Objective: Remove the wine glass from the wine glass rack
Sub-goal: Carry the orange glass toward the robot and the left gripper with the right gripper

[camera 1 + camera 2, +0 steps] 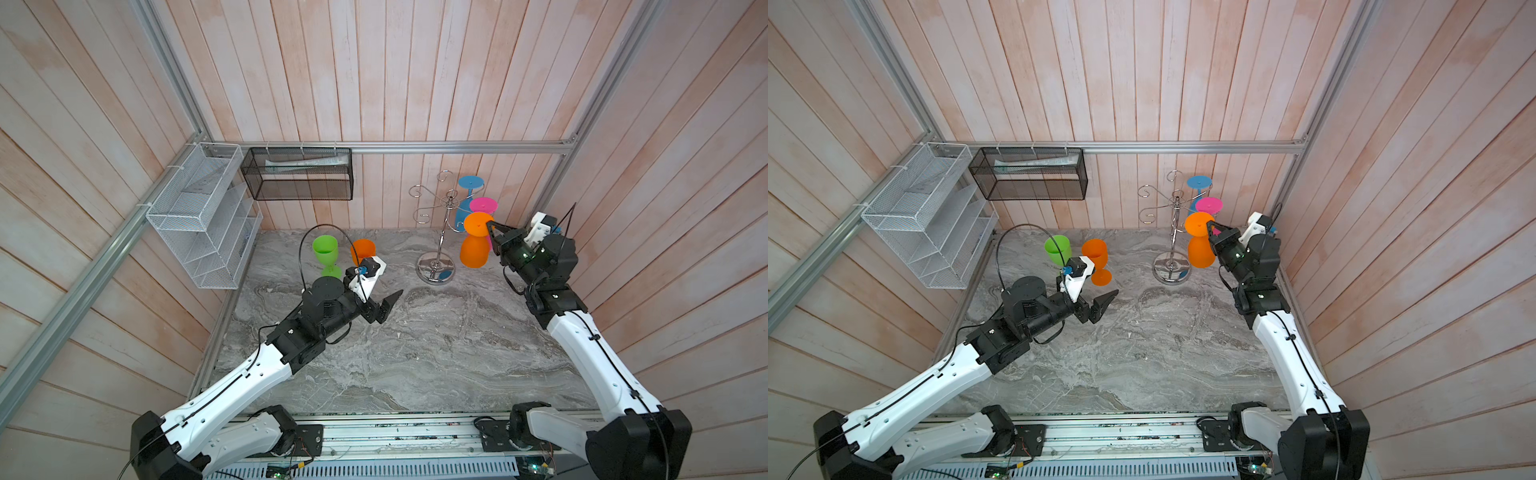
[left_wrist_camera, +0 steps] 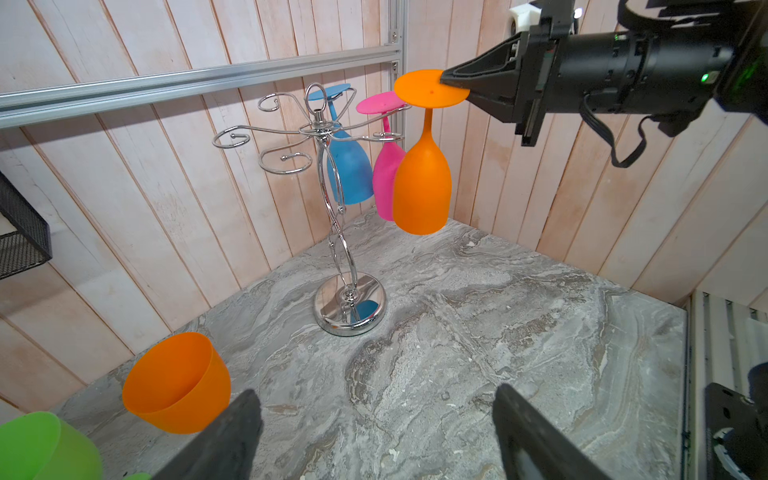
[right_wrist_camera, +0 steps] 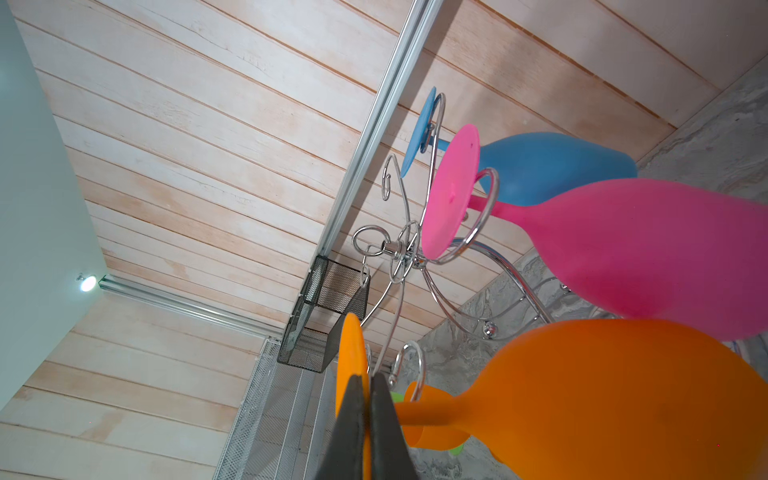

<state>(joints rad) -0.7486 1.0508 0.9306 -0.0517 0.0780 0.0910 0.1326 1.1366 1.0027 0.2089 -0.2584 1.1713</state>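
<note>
Pale plank walls [image 1: 415, 83] enclose a grey marble desk [image 1: 415, 353]. At far left, a white mesh basket [image 1: 199, 216] and a black mesh basket [image 1: 299, 174] are hung on the walls and are not involved. A green wine glass [image 1: 326, 251] and an upright orange wine glass [image 1: 363, 248] are stood on the desk, just beside each other. The left hand [image 1: 390, 305] is held low over the desk, jaws wide, nothing gripped, well apart from the wine glass rack [image 1: 435, 266]. A blue wine glass [image 2: 349, 170] and a pink wine glass [image 2: 384, 183] are hung bowl-down on the rack's arms.

Task item: the hanging orange wine glass [image 2: 422, 187], on the rack's right side in both top views. It is pinched by the rim of its foot in the right hand [image 2: 453, 81], jaws closed on the disc. The right arm is clearly the nearer one.

- Long axis is vertical: foot up, mouth pointed at the desk.
- The foot sits higher than the nearest curled arm, with the stem just beside that curl. Whether the stem is fully clear cannot be told.
- Key relation: the glass lies rack-ward of the hand, with the pink wine glass just behind it.

A level pull away from the rack is judged to be needed next, axis kept vertical so the bowl is not swung into the pink wine glass.
</note>
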